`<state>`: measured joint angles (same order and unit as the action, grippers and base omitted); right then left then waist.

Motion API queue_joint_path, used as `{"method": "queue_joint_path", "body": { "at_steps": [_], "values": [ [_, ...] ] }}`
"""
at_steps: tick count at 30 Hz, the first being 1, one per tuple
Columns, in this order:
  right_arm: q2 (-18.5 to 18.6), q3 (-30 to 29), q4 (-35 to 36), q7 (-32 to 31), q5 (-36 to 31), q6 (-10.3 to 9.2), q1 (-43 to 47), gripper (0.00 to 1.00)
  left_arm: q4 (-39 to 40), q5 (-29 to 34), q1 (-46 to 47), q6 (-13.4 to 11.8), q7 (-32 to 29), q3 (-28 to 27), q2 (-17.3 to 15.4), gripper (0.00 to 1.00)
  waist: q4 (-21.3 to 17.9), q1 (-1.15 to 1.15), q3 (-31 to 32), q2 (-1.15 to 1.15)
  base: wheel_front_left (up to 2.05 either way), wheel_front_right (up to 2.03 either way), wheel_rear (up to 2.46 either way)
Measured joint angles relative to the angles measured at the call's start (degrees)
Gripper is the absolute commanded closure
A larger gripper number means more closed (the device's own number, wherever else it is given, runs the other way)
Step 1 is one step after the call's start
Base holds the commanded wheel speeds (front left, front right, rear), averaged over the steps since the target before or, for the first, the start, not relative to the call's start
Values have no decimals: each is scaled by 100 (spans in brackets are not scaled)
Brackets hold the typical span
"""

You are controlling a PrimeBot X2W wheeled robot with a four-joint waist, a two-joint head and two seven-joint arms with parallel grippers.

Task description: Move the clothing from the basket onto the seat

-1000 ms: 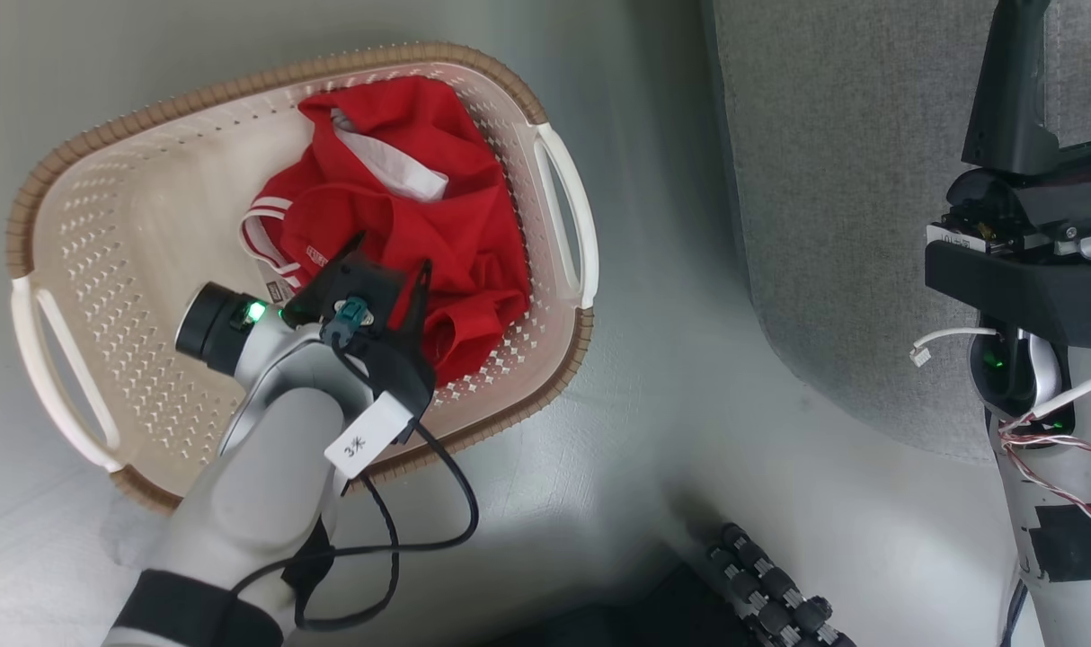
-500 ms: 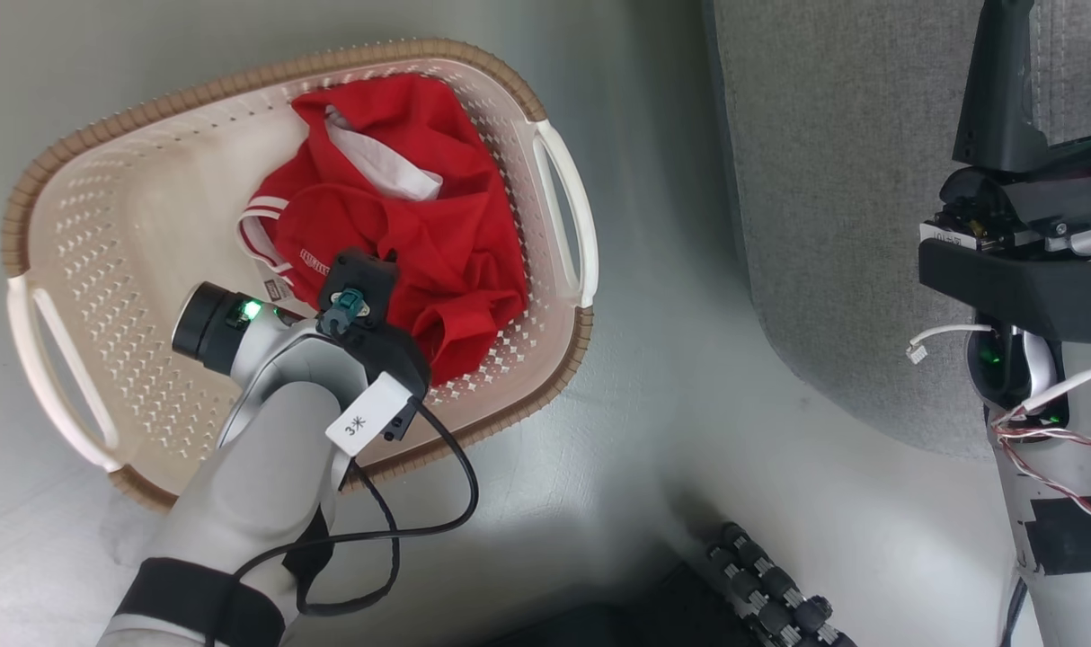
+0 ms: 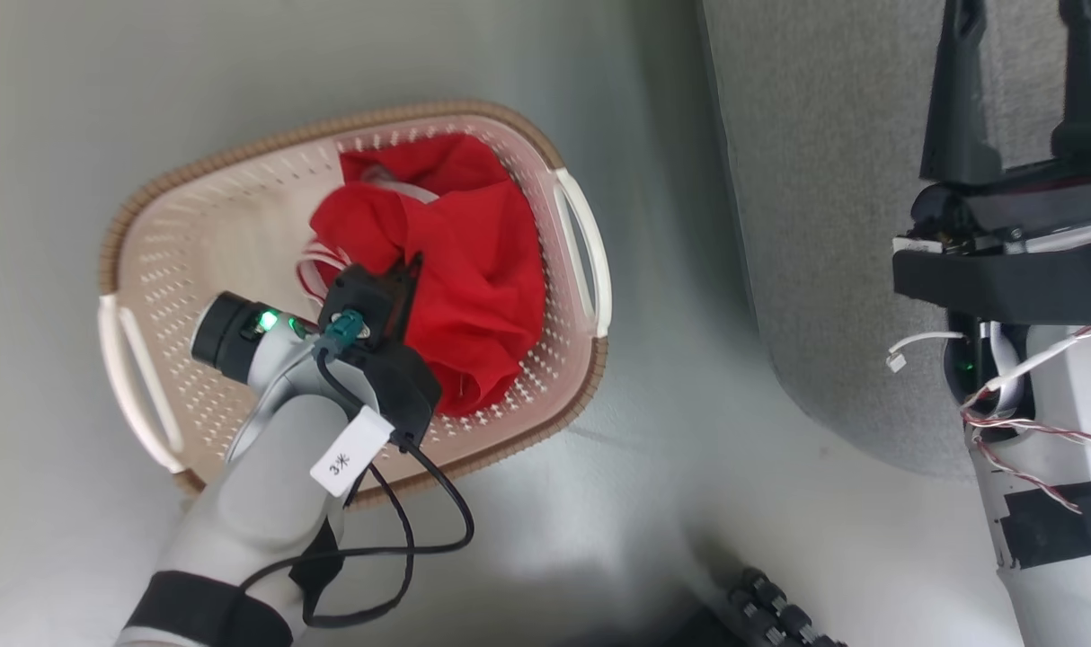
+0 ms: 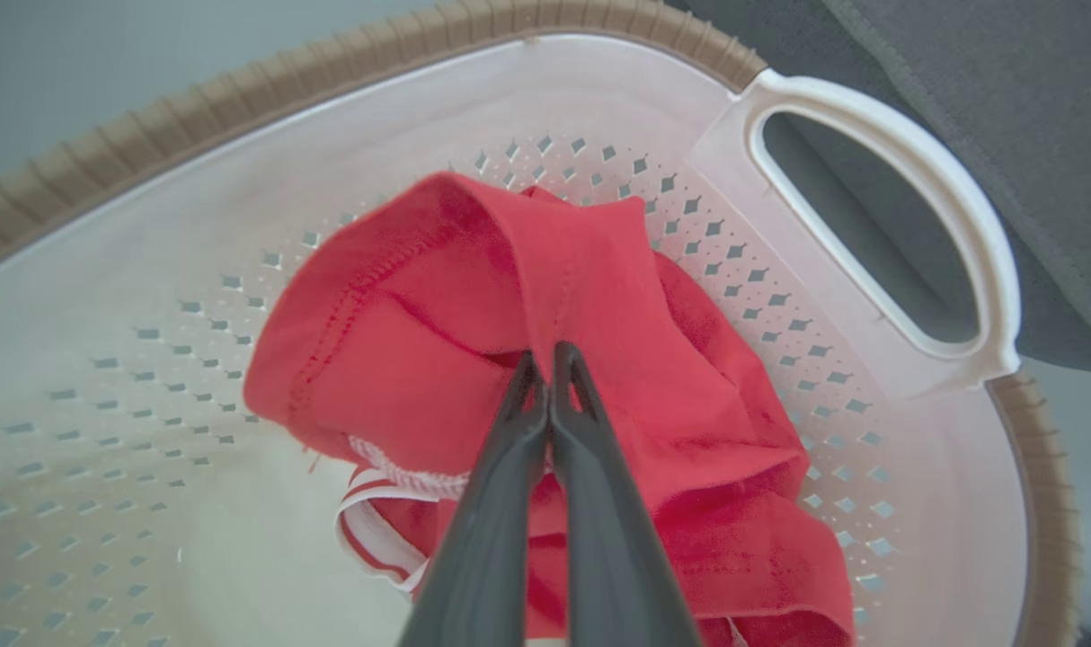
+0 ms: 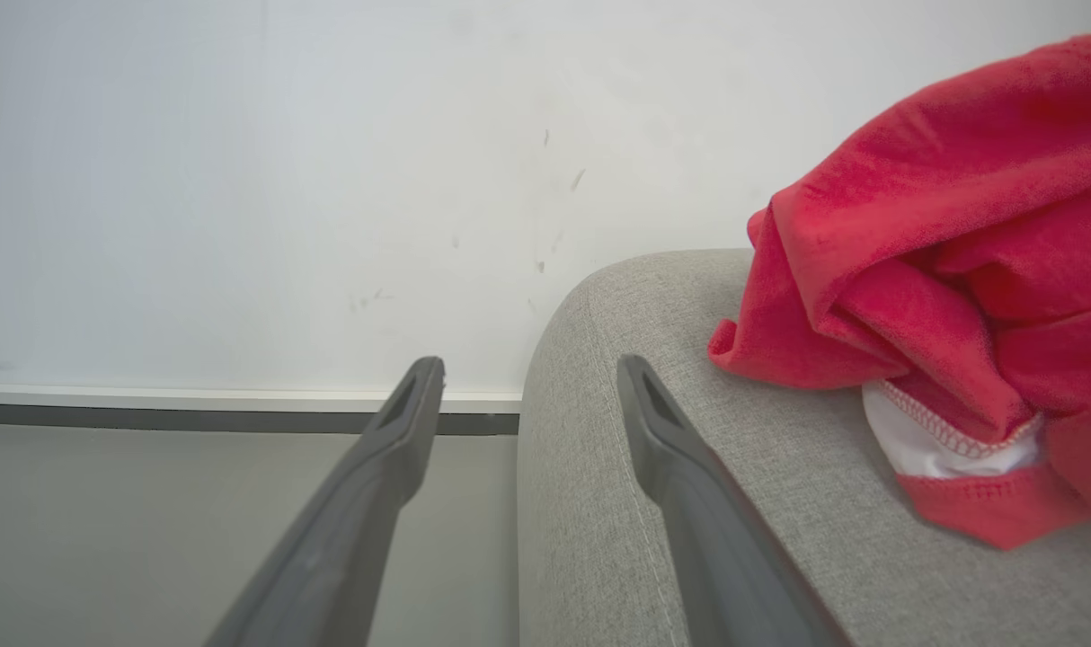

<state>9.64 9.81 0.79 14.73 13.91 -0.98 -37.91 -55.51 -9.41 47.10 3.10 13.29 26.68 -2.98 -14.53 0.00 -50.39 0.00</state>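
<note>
The cream basket point(image 3: 240, 234) with its brown rim stands on the floor, holding red clothing point(image 3: 474, 270). My left gripper point(image 3: 406, 270) reaches into it from the near side. In the left wrist view the gripper point(image 4: 545, 359) is shut on a fold of the red clothing point(image 4: 599, 296), pulled up above the basket point(image 4: 195, 270) floor; white-striped trim hangs below. The grey seat point(image 3: 824, 180) lies to the right. My right gripper point(image 3: 1017, 36) is open above it. The right wrist view has this gripper point(image 5: 527, 373) at the seat's point(image 5: 689, 467) rounded edge, beside another red garment point(image 5: 959, 270) lying on the seat.
Pale floor point(image 3: 671, 467) separates the basket from the seat. A white wall point(image 5: 330, 180) with a dark baseboard runs behind the seat's end. A black ribbed part point(image 3: 779, 615) of my base sits at the bottom edge. A black cable point(image 3: 420, 539) loops from my left wrist.
My left gripper has shut on the red clothing and drawn it up into a bunch. The head camera has shifted, so the basket sits lower and smaller in view.
</note>
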Motion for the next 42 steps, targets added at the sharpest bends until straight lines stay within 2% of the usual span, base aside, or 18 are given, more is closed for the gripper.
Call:
{"method": "queue_joint_path", "body": {
  "at_steps": [16,42],
  "values": [
    [0,-157,-700,0,-35,58,415,0,736,-453,-376,220,100,388,34,100,467,0,1122,0,0,0,0],
    [-82,-242,-1507,-1,-58,159,1288,0,1611,-738,-360,354,101,341,41,100,1144,0,3096,-1,0,0,0]
  ]
}}
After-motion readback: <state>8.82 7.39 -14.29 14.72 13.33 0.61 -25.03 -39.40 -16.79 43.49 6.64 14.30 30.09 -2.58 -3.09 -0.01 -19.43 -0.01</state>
